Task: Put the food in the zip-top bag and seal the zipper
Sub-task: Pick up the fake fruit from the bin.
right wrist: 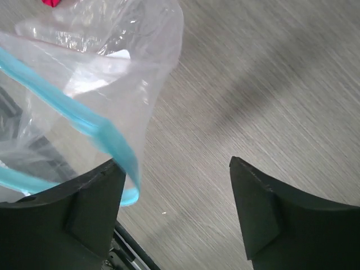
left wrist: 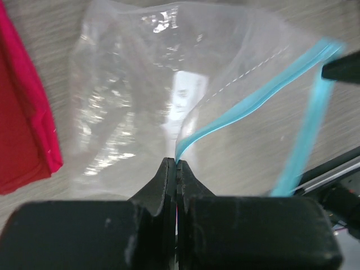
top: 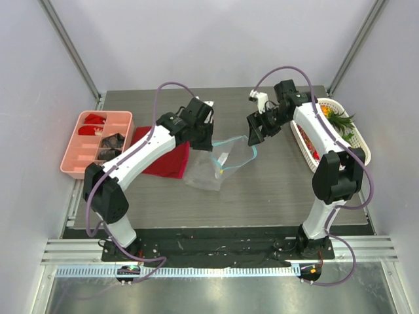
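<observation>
The clear zip-top bag (top: 208, 169) lies mid-table with its mouth lifted. My left gripper (left wrist: 178, 163) is shut on one lip of the teal zipper (left wrist: 253, 101), holding the mouth up off the table. My right gripper (right wrist: 174, 166) hangs open at the other side of the mouth. The zipper's looped end (right wrist: 115, 143) rests against its left finger (right wrist: 93, 197), and nothing is pinched. The food (top: 337, 121) sits in the white basket (top: 361, 147) at the right: green pineapple leaves, orange and red pieces. No food shows inside the bag (left wrist: 140, 84).
A folded red cloth (top: 167, 157) lies under my left arm, just left of the bag. A pink divided tray (top: 78, 160) with red and dark bits stands at the far left. Bare grey table (right wrist: 270, 84) lies under my right gripper.
</observation>
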